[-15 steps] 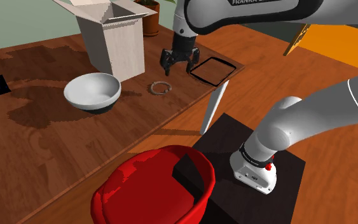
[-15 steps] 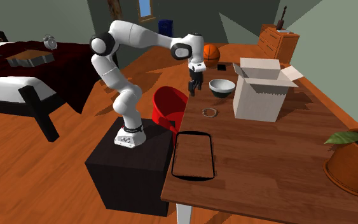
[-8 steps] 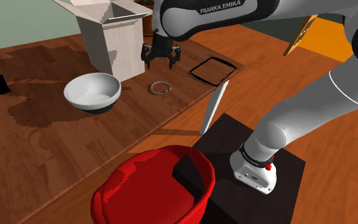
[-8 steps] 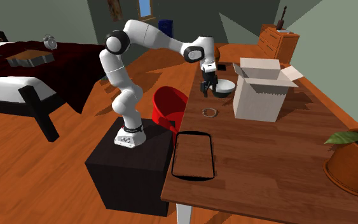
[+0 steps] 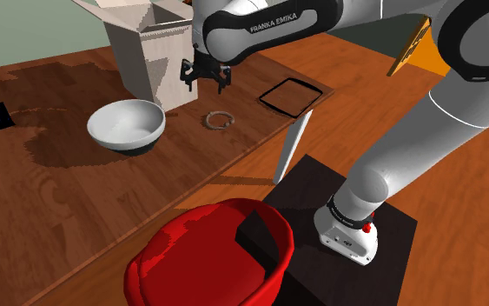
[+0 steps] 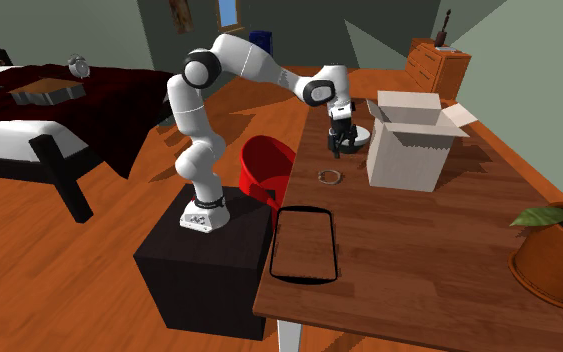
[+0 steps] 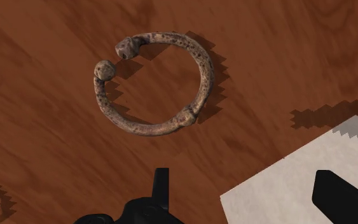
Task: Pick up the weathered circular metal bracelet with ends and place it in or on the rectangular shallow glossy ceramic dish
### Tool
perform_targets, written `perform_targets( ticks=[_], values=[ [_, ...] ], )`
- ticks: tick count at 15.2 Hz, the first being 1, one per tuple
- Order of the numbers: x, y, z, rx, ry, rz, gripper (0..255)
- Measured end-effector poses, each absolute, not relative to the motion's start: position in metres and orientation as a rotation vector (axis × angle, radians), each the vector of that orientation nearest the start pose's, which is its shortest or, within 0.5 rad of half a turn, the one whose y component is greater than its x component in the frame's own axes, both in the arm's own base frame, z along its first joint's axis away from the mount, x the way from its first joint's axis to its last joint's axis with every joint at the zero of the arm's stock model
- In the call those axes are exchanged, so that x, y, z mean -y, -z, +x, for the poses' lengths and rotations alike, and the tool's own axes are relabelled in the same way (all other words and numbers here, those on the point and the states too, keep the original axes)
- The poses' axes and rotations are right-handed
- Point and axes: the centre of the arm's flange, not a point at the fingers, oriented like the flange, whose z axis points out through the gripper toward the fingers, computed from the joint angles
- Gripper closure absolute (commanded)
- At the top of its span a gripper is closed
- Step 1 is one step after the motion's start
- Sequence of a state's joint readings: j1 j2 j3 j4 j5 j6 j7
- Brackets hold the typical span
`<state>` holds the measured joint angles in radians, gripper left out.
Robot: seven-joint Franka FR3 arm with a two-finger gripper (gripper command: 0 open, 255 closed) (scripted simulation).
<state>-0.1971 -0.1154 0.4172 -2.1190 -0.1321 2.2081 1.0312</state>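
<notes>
Since the earlier frames the tool has moved closer to the box, while the bracelet has kept its place. The bracelet lies flat on the counter, just beside the box, in front of its near wall in the shoulder view, and nothing touches it. It is a brownish, spotted ring that is not fully closed; its two knob ends stand a little apart. In the wrist view the bracelet lies beyond the fingers, not between them, and a pale corner of the box shows between the two fingers. The tool hangs above the counter, close to the box's side and higher than the bracelet. Its fingers are wide apart and they hold nothing. The dish, a flat rectangle with a black rim, lies further from the box than the bracelet, to the shoulder view's right of the box. A white bowl stands near the box, to its left in that view. A red bucket stands well apart from the box, beside the black stand.
</notes>
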Motion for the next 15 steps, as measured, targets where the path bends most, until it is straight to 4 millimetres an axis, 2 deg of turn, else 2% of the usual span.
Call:
perform_targets(
  ticks=[4, 10, 11, 15],
  values=[
    [-0.117, -0.461, 0.53, -1.135, 0.395, -2.921, 0],
    [-0.117, -0.46, 0.53, -1.135, 0.395, -2.921, 0],
    [-0.117, -0.46, 0.53, -1.135, 0.395, -2.921, 255],
    [-0.117, -0.46, 0.53, -1.135, 0.395, -2.921, 255]
  ],
)
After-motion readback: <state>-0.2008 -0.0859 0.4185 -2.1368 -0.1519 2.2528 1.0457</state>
